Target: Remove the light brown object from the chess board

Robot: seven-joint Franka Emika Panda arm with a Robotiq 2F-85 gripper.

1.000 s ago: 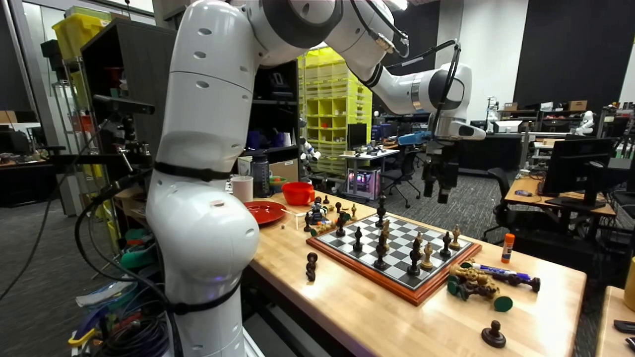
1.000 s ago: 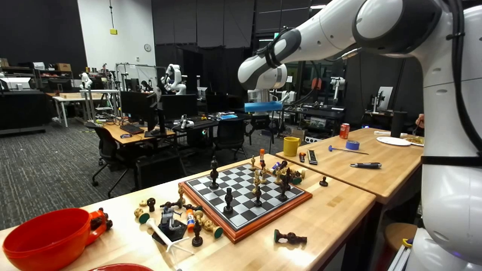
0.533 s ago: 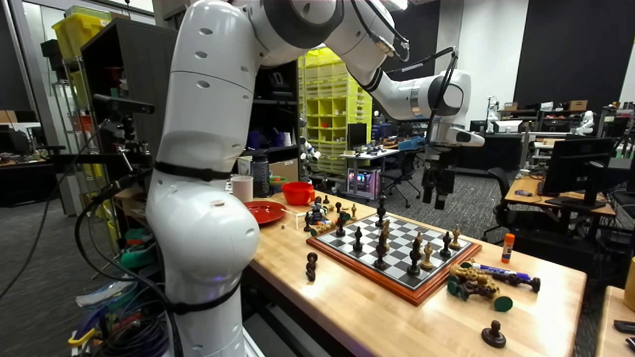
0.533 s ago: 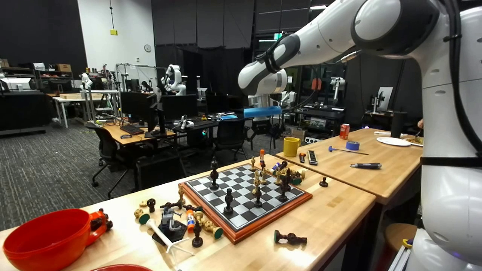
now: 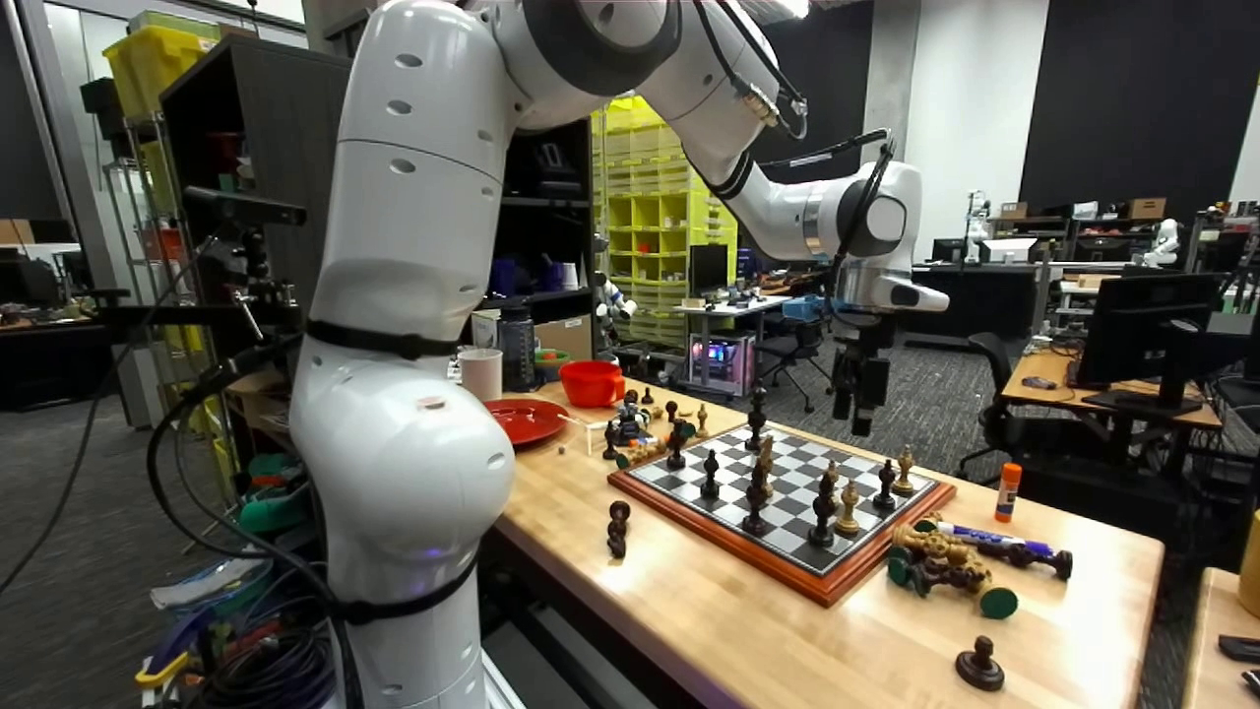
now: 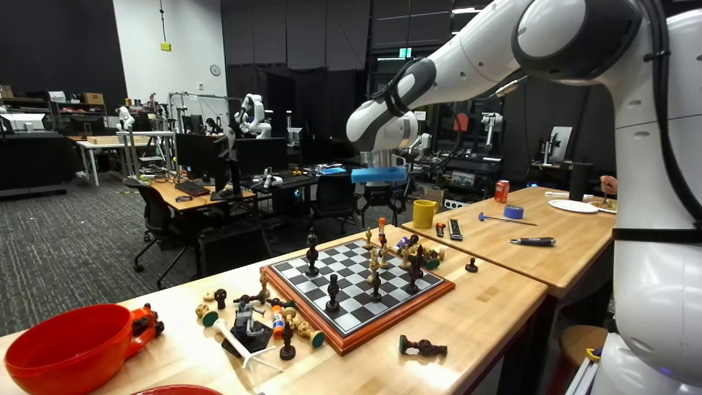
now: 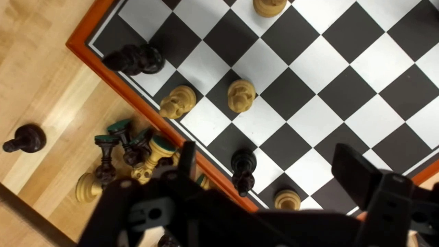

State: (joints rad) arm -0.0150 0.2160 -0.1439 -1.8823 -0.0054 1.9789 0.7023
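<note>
Left to right in an exterior view: red bowl [image 6: 71, 367], outside the wrist view; chess board [image 6: 352, 281], bearing four light brown pieces [image 6: 374, 262], no telling which intended, including one partly hidden by a dark piece [image 6: 376, 289]; above, spread wide, gripper [image 6: 379, 220]; farther right, blue tape roll [image 6: 513, 212].

In both exterior views the gripper [image 5: 852, 414] has come down nearer the chess board [image 5: 728, 539], shifting slightly left; in an exterior view, far right, more of a person's hand [image 6: 608, 185] shows.
</note>
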